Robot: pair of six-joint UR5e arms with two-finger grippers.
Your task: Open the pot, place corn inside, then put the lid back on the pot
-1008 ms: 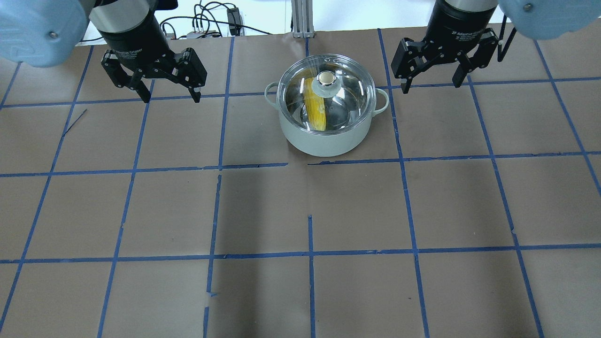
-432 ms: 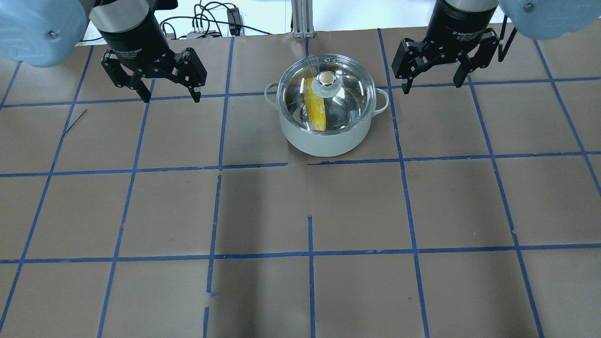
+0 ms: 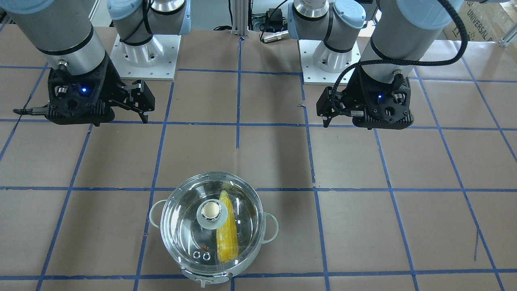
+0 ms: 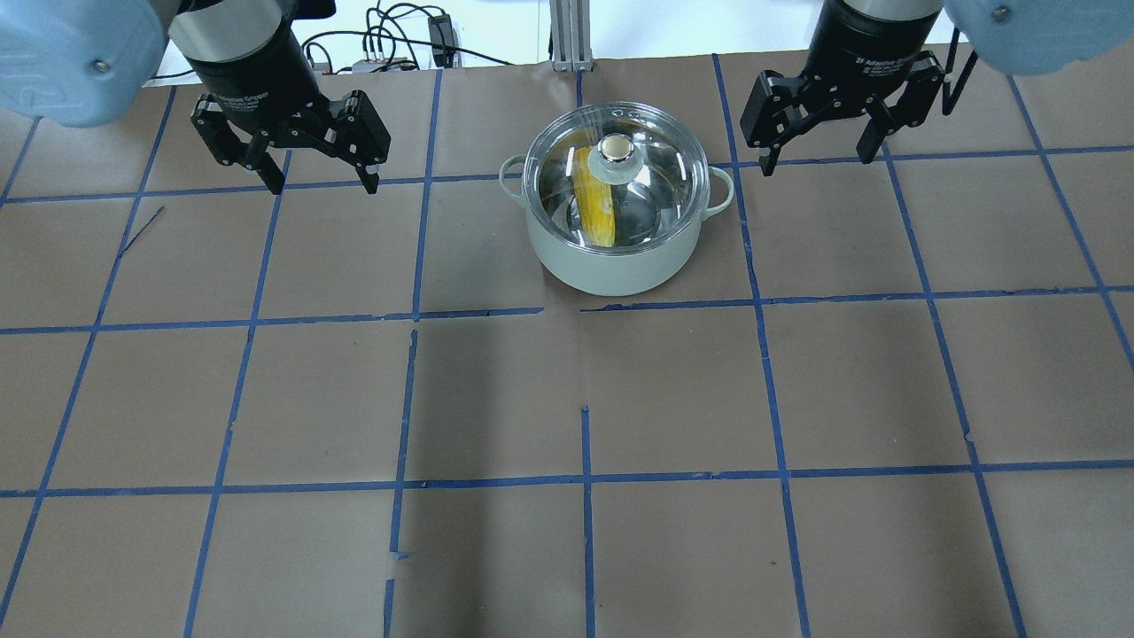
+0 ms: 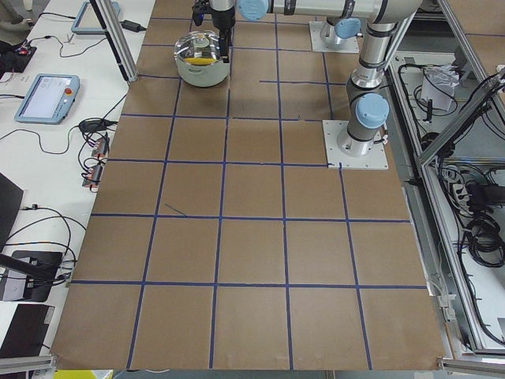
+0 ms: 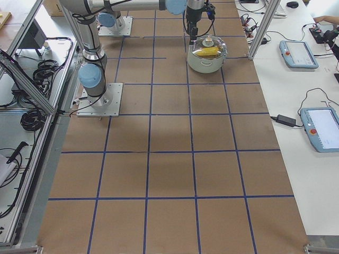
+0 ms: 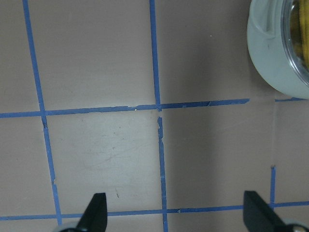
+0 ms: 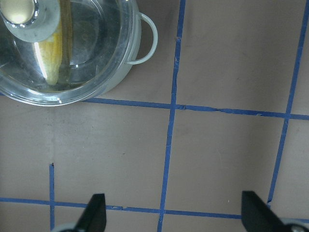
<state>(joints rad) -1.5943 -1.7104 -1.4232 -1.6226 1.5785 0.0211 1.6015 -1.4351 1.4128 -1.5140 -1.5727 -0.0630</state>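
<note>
The pale grey-green pot (image 4: pixel 611 257) stands at the table's far middle, also in the front view (image 3: pixel 271 230). The glass lid (image 4: pixel 656 177) with its pale-topped knob (image 4: pixel 613 152) sits on the pot. The yellow corn (image 4: pixel 595 206) lies inside, seen through the glass, also in the front view (image 3: pixel 227 234). My left gripper (image 4: pixel 321 182) is open and empty, raised to the pot's left. My right gripper (image 4: pixel 815 161) is open and empty, raised to the pot's right. The left wrist view shows the pot's side (image 7: pixel 273 58); the right wrist view shows lid (image 8: pixel 91 53) and pot handle (image 8: pixel 147 41).
Brown paper with a blue tape grid (image 4: pixel 585 478) covers the table. Both arm bases (image 3: pixel 143 52) stand on white plates at the robot's side. Cables and a metal post (image 4: pixel 567 35) lie beyond the far edge. Tablets (image 6: pixel 299 53) rest on a side bench.
Both grippers have barely moved. Pot, lid and corn are unchanged.
</note>
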